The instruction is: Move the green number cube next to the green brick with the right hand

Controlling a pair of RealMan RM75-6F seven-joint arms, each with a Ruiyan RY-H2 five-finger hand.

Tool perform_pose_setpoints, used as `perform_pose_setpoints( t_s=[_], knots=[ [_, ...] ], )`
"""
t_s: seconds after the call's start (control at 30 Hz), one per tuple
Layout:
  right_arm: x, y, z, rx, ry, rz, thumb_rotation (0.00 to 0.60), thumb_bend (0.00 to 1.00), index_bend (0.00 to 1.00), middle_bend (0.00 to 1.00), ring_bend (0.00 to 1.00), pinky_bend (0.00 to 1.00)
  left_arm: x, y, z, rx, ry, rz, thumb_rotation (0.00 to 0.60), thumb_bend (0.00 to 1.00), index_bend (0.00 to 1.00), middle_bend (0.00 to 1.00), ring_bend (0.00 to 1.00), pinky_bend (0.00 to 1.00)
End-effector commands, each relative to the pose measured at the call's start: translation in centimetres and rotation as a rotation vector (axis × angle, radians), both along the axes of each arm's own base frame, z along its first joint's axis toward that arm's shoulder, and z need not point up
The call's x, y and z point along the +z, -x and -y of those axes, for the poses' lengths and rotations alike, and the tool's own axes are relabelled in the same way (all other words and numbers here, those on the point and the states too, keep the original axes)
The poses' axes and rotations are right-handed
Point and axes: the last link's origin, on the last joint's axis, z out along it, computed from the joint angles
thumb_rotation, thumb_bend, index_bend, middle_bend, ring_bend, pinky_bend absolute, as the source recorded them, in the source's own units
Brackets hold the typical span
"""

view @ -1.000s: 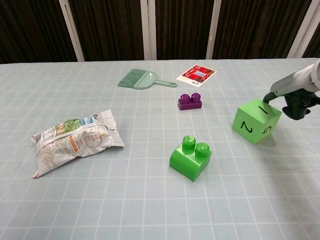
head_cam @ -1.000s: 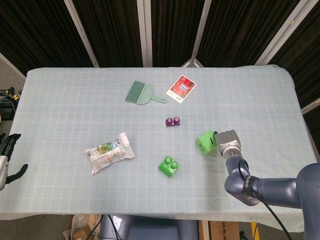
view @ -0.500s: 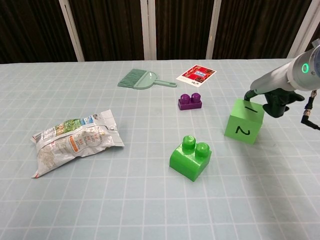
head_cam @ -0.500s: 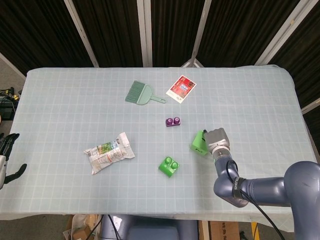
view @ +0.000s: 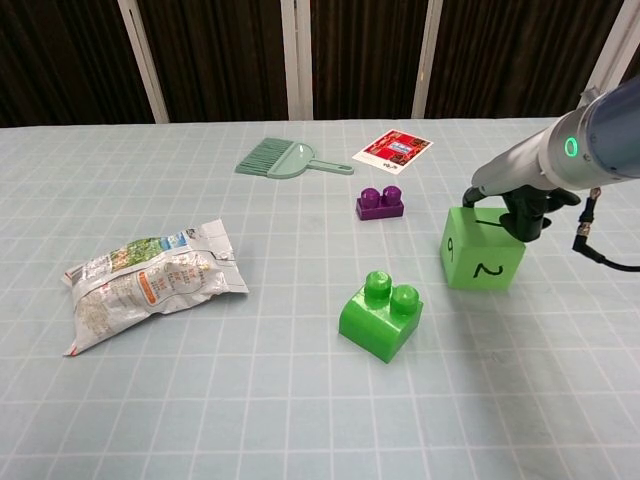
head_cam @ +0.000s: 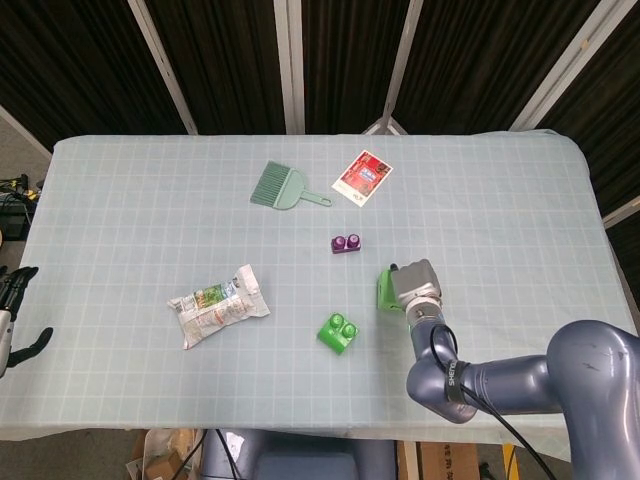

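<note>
Green number cube (view: 482,260) now right of centre in chest view, shifted left toward green brick (view: 381,316), gap narrowing but still apart. Right hand (view: 517,207) pushes cube along the table, fingers against it. Left hand (head_cam: 14,318) idle at left edge, fingers apart.

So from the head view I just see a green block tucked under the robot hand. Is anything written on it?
Observer: Yes. The chest view shows the green number cube with a 2 on its near face.
Operator: Any other number?
Observer: The side facing the green brick bears a 6 or a 9; I cannot tell which.
Operator: Does the arm have lights?
Observer: A green ring light glows on the arm, above the right robot hand.
</note>
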Motion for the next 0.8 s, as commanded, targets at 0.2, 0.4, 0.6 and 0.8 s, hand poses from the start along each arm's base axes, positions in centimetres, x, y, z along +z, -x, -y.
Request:
perform_pose_setpoints(
  t_s=[0.2, 0.4, 0.6, 0.8],
  knots=[
    [-0.8, -0.8, -1.2, 0.018, -0.038, -0.015, 0.600, 0.80, 0.13, 0.84, 0.84, 0.74, 0.1, 0.0, 0.0, -0.001, -0.001, 0.003, 0.600, 0.34, 0.10, 0.10, 0.05, 0.16],
    [-1.1, -1.5, -2.3, 0.052, -0.068, -0.034, 0.600, 0.80, 0.15, 0.84, 0.84, 0.74, 0.1, 0.0, 0.0, 0.001, -0.001, 0.002, 0.600, 0.34, 0.10, 0.10, 0.05, 0.16],
    [-0.9, -1.7, -3.2, 0.068, -0.083, -0.059, 0.600, 0.79, 0.18, 0.84, 0.84, 0.74, 0.0, 0.0, 0.0, -0.001, -0.001, 0.001, 0.600, 0.34, 0.10, 0.10, 0.05, 0.16],
    [-0.7, -1.9, -4.3, 0.085, -0.103, -0.077, 0.600, 0.79, 0.22, 0.84, 0.84, 0.74, 0.0, 0.0, 0.0, 0.000, 0.000, 0.001, 0.600, 0.34, 0.10, 0.10, 0.05, 0.16]
  ],
)
